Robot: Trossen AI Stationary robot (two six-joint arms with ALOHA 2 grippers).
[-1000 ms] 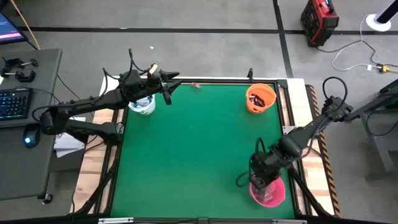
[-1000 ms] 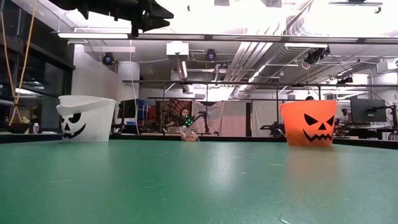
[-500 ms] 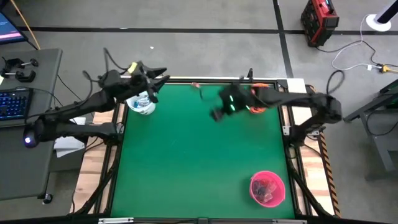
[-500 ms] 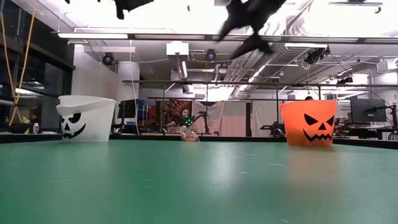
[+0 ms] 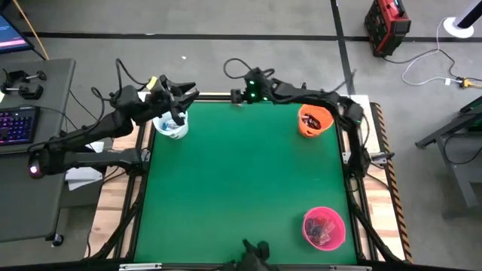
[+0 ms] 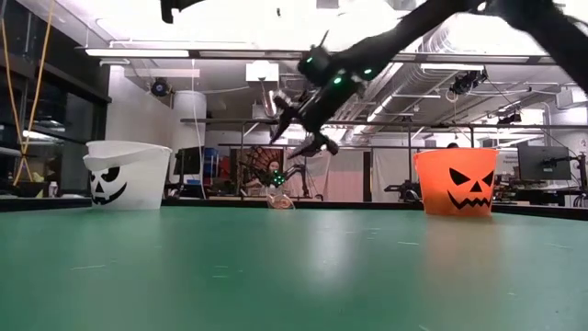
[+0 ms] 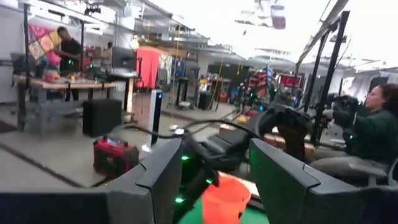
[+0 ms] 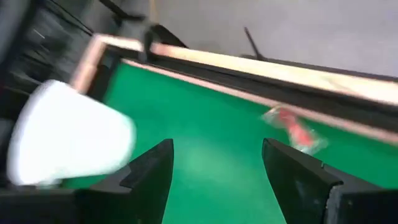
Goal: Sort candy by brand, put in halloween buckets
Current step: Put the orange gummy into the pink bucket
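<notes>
Only one small red-wrapped candy (image 8: 292,129) seems left by the green tabletop's (image 5: 241,181) far edge, the right claw (image 8: 214,168) hovering near, fingers apart and empty.

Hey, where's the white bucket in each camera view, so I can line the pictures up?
High view: the white bucket sits at the table's far left corner, under the left gripper.
Low view: at the far left, its black face showing.
Left wrist view: not in it; only the orange bucket shows.
Right wrist view: a blurred white shape on the green mat.
Shared landmark: the orange bucket, in the high, low and left wrist views.
</notes>
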